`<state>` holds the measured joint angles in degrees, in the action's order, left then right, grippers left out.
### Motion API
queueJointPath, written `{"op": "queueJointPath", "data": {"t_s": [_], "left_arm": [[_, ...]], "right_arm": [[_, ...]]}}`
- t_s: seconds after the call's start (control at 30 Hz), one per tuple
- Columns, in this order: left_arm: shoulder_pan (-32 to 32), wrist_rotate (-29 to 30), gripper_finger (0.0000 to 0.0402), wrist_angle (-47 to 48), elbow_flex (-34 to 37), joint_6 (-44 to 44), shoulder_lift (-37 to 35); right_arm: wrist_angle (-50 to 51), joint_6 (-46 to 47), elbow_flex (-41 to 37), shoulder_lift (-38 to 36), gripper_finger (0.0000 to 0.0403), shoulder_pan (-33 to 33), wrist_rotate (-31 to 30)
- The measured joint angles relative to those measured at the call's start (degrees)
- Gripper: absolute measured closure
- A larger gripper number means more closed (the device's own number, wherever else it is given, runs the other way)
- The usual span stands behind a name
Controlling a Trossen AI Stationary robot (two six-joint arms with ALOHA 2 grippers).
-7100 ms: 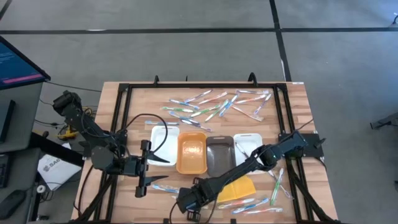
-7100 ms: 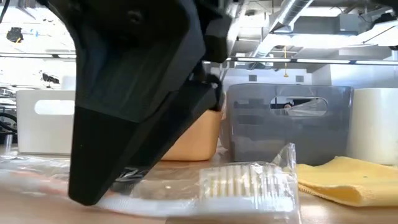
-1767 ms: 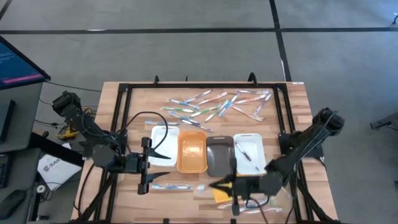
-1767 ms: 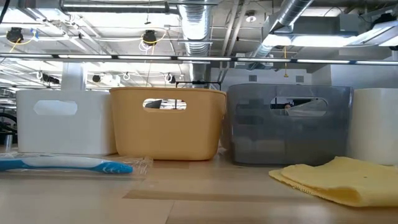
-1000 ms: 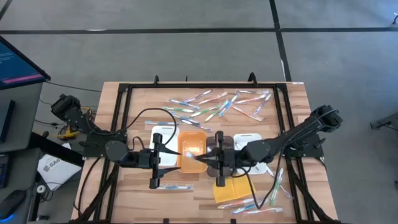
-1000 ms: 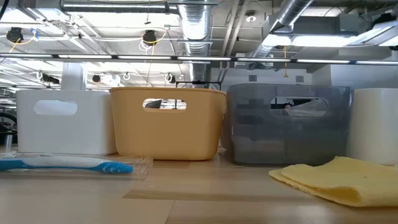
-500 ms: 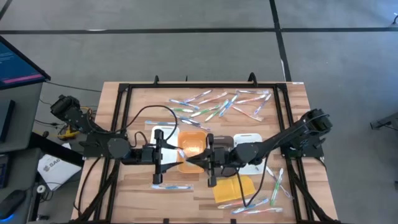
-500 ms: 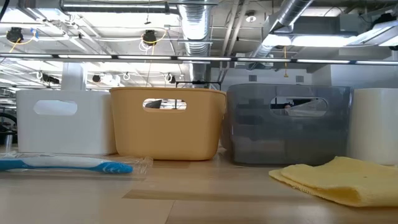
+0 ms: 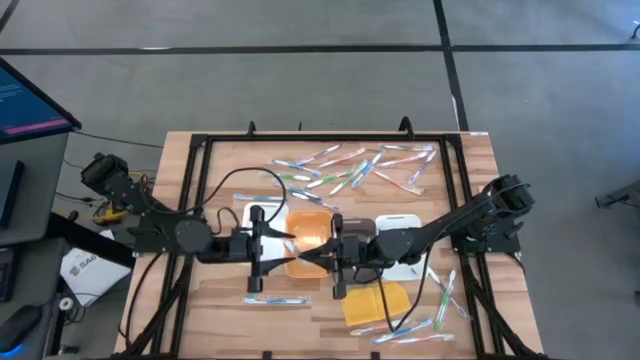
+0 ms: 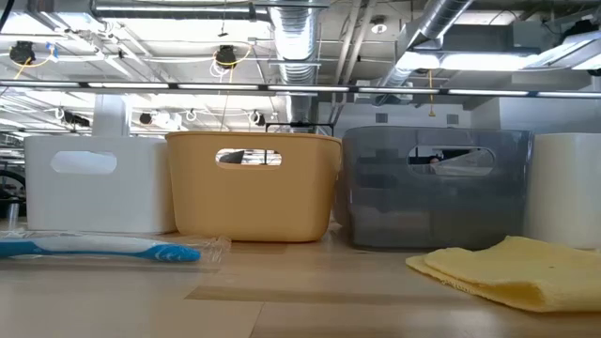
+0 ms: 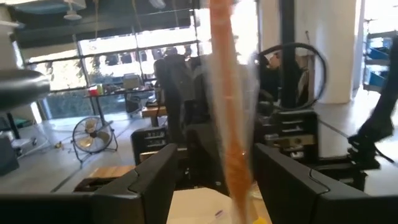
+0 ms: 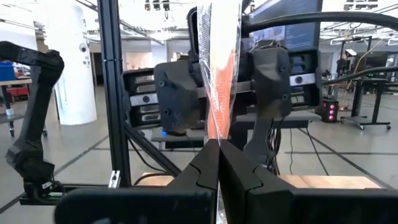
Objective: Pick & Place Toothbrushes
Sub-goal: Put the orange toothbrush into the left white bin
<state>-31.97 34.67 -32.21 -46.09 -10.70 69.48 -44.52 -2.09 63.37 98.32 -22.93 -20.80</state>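
Mostly blurred orange toothbrush (image 11: 231,124), between left end effector (image 11: 214,180) fingers, head cut off.

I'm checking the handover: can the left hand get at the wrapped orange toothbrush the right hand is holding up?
Probably yes. The left hand faces the right hand above the orange tray, and the orange toothbrush already stands between the left hand's open fingers, with nothing between.

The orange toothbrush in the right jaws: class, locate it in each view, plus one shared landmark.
High view: orange toothbrush between both arms, over orange tray.
Low view: not in it.
Left wrist view: upright, centre.
Right wrist view: upright, centre.
Landmark: orange tray.
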Motion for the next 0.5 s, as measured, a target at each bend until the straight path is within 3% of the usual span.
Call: {"op": "queueJointPath", "data": {"t_s": [0.2,0.5], "left_arm": [[3.3,-1.96,0.0197,-1.08,0.04,2.23,2.89],[2.11,-1.46,0.0197,-1.11,0.04,0.91,2.19]], "right_arm": [[0.8,0.04,0.0,0.0,0.0403,0.34,-0.44],[2.13,0.17,-0.01,0.0,0.0403,0.24,-0.2]]}}
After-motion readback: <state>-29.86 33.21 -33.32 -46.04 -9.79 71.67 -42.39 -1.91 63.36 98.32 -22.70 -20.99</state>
